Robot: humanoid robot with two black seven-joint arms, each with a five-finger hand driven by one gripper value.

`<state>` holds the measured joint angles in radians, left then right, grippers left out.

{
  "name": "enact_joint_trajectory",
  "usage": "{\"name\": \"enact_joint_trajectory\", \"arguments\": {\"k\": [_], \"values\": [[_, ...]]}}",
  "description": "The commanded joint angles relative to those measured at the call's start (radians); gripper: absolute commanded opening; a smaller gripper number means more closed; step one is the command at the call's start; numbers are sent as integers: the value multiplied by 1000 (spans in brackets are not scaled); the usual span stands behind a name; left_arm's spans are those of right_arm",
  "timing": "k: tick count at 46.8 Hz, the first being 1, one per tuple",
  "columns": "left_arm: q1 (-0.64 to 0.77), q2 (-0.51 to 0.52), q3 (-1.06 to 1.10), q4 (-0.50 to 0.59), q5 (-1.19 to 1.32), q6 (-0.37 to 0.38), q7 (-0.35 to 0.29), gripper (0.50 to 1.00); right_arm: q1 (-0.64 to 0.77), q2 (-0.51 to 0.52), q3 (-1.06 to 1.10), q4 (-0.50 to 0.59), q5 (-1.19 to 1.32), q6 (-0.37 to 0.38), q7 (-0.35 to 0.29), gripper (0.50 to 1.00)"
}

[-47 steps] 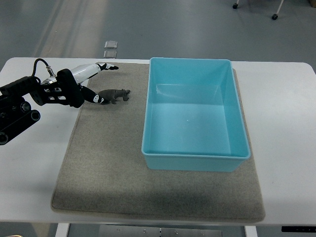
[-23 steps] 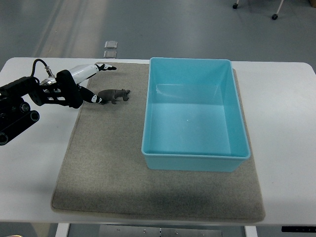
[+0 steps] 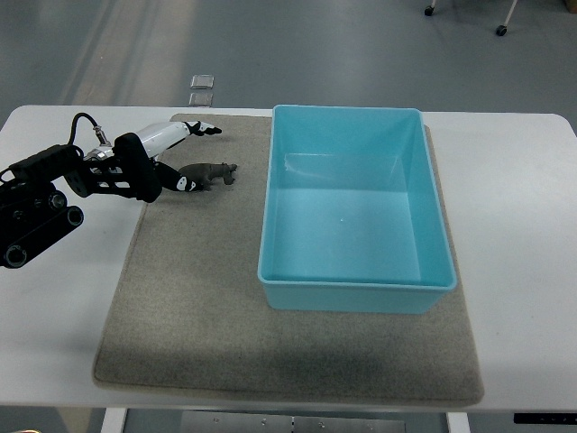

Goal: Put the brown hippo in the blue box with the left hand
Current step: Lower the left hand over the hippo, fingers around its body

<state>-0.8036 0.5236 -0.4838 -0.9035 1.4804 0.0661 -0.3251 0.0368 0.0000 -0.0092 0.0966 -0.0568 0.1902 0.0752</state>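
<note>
left hand (image 3: pixel 162 158) reaches in with fingers spread, holding nothing, one dark fingertip right at the tail end of the brown hippo (image 3: pixel 210 173). hippo stands on the grey mat (image 3: pixel 198 298), just left of the blue box (image 3: pixel 356 212).

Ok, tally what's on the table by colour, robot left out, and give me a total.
Brown: 1, the hippo
Blue: 1, the box
Grey: 1, the mat
Total: 3
</note>
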Motion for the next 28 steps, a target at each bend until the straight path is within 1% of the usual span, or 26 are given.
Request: {"name": "enact_joint_trajectory", "arguments": {"k": [1,8,11,14,17,20,23,24,26,28], "values": [[0,-1,4,0,0,0,0,825,0,0,0,0,0,0,0,936],[0,-4,5,8,1,0,0,808,0,0,0,0,0,0,0,936],[0,-8,5,9,3,0,0,784,0,0,0,0,0,0,0,936],[0,-11,5,11,6,0,0,776,0,0,0,0,0,0,0,936],[1,-11,5,11,8,0,0,750,0,0,0,0,0,0,0,936],[0,-11,5,11,8,0,0,741,0,0,0,0,0,0,0,936],[0,-11,5,11,9,0,1,703,0,0,0,0,0,0,0,936],[0,-11,5,11,9,0,0,699,0,0,0,0,0,0,0,936],[0,-11,5,11,9,0,0,664,0,0,0,0,0,0,0,936],[0,-11,5,11,9,0,1,654,0,0,0,0,0,0,0,936]]}}
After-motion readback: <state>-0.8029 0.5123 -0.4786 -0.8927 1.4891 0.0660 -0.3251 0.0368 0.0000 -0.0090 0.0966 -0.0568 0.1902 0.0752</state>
